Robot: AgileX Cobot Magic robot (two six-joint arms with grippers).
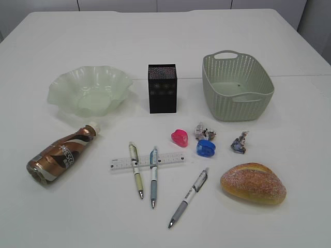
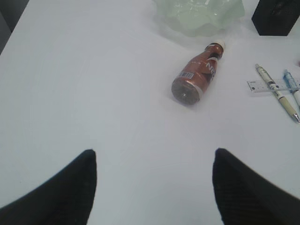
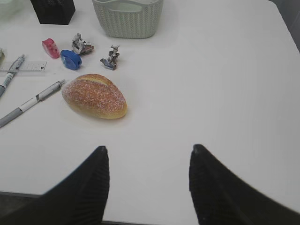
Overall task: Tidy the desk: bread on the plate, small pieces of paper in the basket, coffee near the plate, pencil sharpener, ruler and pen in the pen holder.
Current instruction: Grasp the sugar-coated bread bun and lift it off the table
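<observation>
White table [image 1: 289,51] with the bread [image 1: 253,183] and coffee bottle [image 1: 61,154] lying loose; left gripper [image 2: 154,157] hangs spread wide and right gripper [image 3: 149,152] part open, both holding nothing.

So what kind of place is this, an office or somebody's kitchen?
Most likely a lab or test room set up as a pretend desk: a bare white table carries pens, a ruler and a black pen holder laid out alongside a bread loaf and a coffee bottle.
</observation>
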